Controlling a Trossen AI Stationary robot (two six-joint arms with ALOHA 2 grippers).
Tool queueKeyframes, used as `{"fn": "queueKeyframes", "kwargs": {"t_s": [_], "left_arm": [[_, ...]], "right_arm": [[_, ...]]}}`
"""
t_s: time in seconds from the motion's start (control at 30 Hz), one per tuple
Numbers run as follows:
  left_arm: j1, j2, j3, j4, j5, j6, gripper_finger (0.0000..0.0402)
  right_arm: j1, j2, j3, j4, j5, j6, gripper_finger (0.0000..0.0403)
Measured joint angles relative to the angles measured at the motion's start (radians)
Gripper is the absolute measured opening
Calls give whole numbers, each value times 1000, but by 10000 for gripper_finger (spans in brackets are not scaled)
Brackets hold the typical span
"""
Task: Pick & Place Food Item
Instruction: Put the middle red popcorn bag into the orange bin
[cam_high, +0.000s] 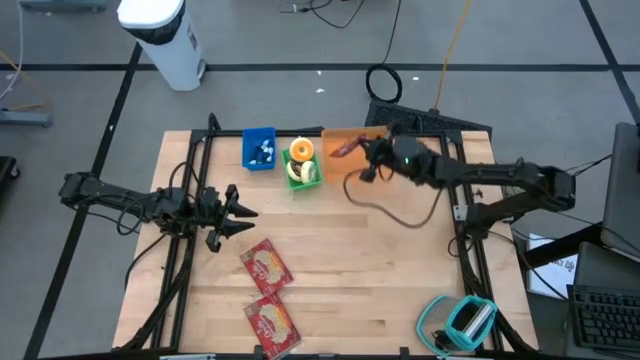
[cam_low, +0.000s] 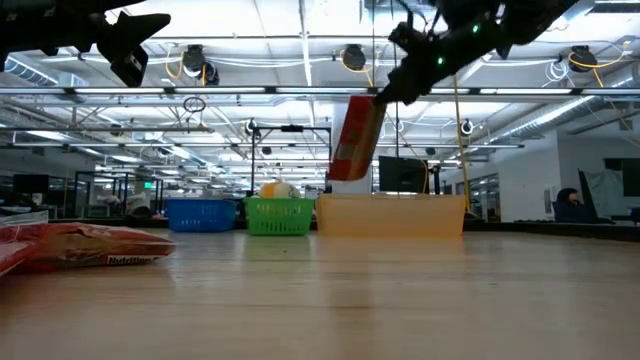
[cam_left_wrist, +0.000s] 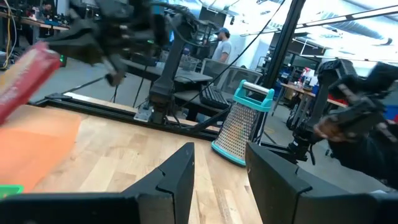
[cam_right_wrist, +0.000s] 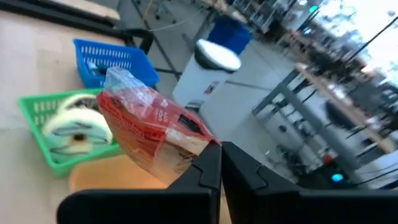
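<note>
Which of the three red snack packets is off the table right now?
The red packet held in the right gripper above the orange bin; the other two packets lie flat on the table's near side.

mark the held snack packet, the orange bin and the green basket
snack packet (cam_right_wrist: 149, 127): right wrist view, middle of its red wrapper.
orange bin (cam_low: 390, 216): low view, middle of its front wall.
green basket (cam_high: 294, 182): high view, its left rim.

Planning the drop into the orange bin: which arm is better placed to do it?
Right. Its pincer is shut on the red snack packet, held above the orange bin. The left pincer is empty, far from the bins.
</note>
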Motion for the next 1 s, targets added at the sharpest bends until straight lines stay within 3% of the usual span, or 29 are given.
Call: {"fn": "queueKeyframes", "kwargs": {"t_s": [0.2,0.43,0.57,0.73,1.0], "left_arm": [[0,0,0,0,0,0,145],[0,0,0,0,0,0,145],[0,0,0,0,0,0,145],[0,0,0,0,0,0,145],[0,0,0,0,0,0,145]], "right_arm": [[-196,88,1,18,-341,7,0],[-273,220,1,56,-476,22,0],[-280,247,2,48,-472,8,0],[-279,231,1,-33,-376,-33,0],[-270,218,1,-172,-190,63,0]]}}
